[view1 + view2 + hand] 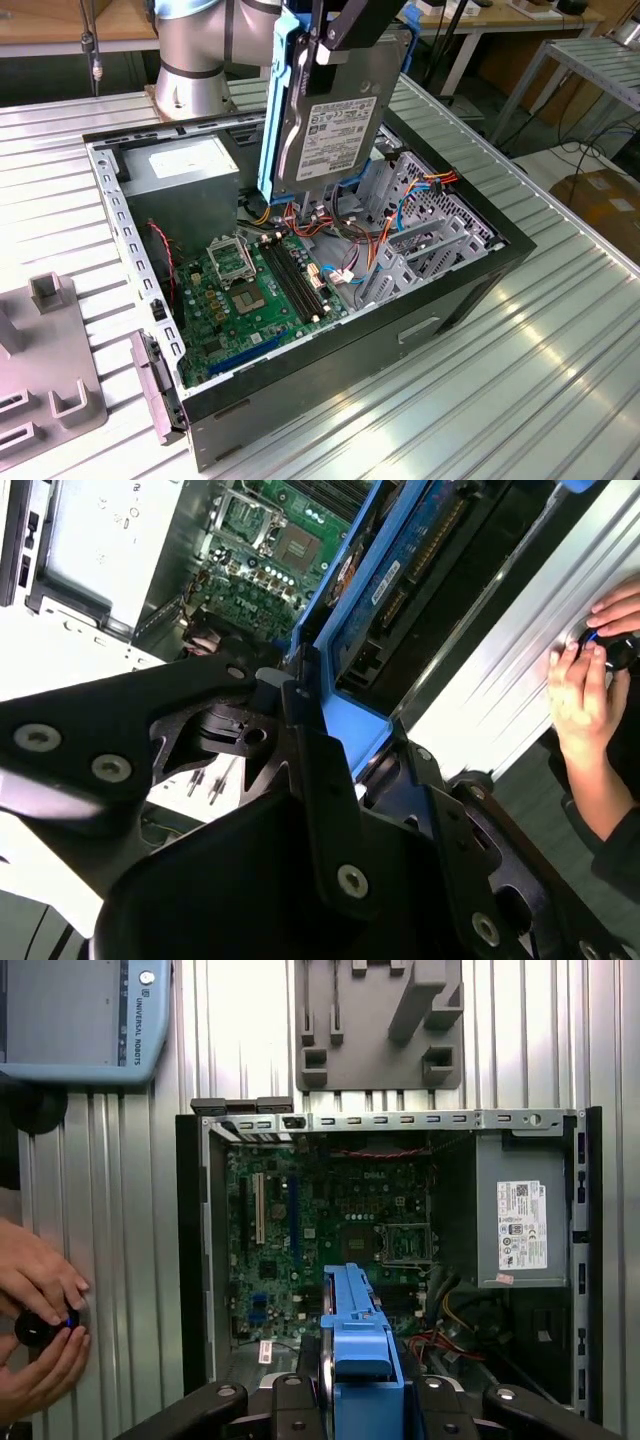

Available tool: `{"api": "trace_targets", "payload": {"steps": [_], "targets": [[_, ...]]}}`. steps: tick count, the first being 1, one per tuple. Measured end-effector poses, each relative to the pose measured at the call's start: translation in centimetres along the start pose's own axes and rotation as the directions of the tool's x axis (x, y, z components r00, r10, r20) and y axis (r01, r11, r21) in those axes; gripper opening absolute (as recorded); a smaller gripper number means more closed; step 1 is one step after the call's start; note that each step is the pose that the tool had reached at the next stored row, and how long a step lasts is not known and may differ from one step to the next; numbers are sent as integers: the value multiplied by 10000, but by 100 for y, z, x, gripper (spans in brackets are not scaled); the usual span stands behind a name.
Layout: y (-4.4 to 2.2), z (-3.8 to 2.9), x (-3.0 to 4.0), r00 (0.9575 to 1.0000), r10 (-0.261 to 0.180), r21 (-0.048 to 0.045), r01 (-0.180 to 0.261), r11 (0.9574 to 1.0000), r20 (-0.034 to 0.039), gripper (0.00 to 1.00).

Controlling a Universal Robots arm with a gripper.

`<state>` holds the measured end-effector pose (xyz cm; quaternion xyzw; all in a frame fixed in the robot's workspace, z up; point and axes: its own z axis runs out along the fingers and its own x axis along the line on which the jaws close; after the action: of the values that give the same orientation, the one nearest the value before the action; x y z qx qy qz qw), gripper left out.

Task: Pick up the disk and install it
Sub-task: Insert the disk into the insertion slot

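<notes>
The ribbed silver aluminium table (pixel 560 330) carries an open black metal computer case (pixel 400 350) below the gripper (pixel 322 45); a flat grey plastic slotted fixture (pixel 50 390) lies close beside it.

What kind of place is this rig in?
Probably a robotics lab or workshop: an open computer case lies on a ribbed metal table, workbenches stand behind, and the gripper holds the disk above it.

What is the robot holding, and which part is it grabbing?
The end effector holds the flat silver-grey metal disk with blue plastic rails by its upper end, hanging above the open black computer case.
</notes>
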<state>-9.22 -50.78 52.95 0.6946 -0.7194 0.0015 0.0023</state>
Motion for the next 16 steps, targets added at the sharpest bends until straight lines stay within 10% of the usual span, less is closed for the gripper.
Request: {"api": "trace_targets", "payload": {"steps": [16], "targets": [[-282, 16, 18, 10000, 12, 0, -12, 10000, -2, 37]]}}
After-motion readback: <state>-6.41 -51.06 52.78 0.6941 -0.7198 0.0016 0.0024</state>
